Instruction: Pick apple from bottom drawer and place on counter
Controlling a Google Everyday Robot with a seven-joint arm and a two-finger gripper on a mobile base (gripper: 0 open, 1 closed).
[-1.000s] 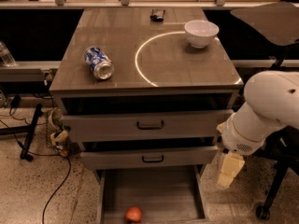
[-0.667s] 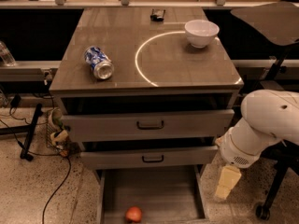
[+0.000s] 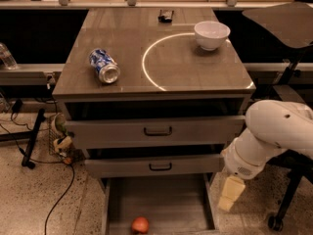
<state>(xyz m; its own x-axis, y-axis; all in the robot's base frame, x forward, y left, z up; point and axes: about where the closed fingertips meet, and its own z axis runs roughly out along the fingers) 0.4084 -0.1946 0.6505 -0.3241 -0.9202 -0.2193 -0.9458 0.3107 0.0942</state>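
Your gripper hangs low on the right, just outside the right wall of the open bottom drawer. That drawer's floor is bare apart from the apple at its near edge, and the middle drawer overhangs its far end. On the bench, the can blocks the left, the bowl the far right and a small dark object the far edge; the middle and near right are open.

Counter up-left of gripper (low, right of cabinet): can on its side farthest left, white bowl nearest above, dark obj. at back.
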